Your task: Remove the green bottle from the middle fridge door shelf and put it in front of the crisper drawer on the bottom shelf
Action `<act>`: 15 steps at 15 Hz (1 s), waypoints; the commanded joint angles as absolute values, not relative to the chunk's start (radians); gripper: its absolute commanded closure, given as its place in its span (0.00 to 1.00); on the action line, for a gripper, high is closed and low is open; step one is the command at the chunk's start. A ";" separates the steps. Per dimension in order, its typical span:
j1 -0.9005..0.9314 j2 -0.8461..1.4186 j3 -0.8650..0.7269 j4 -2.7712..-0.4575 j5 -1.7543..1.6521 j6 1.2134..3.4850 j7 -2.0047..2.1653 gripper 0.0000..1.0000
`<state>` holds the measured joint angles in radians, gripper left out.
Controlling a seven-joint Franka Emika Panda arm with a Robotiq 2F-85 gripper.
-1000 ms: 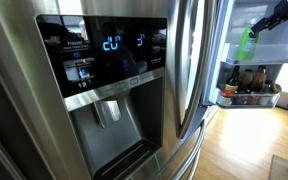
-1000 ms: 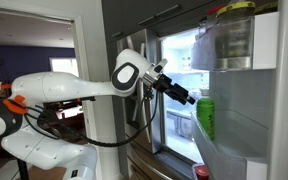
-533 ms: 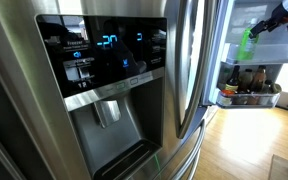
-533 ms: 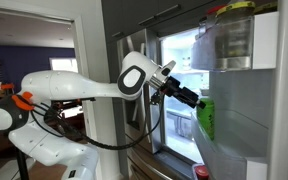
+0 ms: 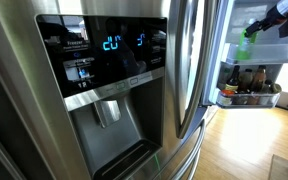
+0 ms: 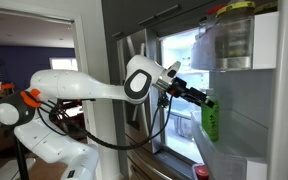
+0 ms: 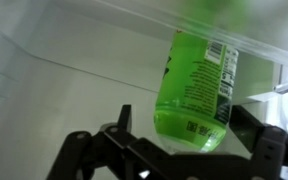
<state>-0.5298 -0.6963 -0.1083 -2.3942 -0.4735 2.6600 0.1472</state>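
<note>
The green bottle (image 7: 194, 85) is slim, lime green and translucent, with a printed label. It stands in the middle fridge door shelf (image 6: 252, 112), a pale translucent bin. My gripper (image 7: 184, 122) is open, with one finger on each side of the bottle's upper part and a gap still showing on the left. In both exterior views the gripper (image 6: 198, 97) (image 5: 268, 19) is at the bottle (image 6: 210, 121) (image 5: 245, 44) inside the open door. The bin's wall (image 7: 54, 95) fills the left of the wrist view.
Dark sauce bottles (image 5: 250, 81) stand in the clear lower door bin. A large jar (image 6: 234, 35) sits in the top door bin. The closed steel door with the dispenser (image 5: 104, 95) is nearby. The lit fridge interior (image 6: 179, 65) lies behind the arm.
The arm has stretched further toward the door bin. The gripper has moved from short of the green bottle to around it. The bottle has moved slightly.
</note>
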 commanded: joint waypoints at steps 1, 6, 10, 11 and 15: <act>-0.551 -0.658 -0.091 -2.393 -0.474 2.708 0.176 0.00; -0.552 -0.629 -0.079 -2.394 -0.470 2.735 0.195 0.42; -0.592 -0.642 -0.047 -2.400 -0.506 2.800 0.195 0.55; -0.604 -0.650 -0.034 -2.406 -0.517 2.828 0.186 0.55; -0.649 -0.679 0.010 -2.416 -0.586 2.922 0.094 0.55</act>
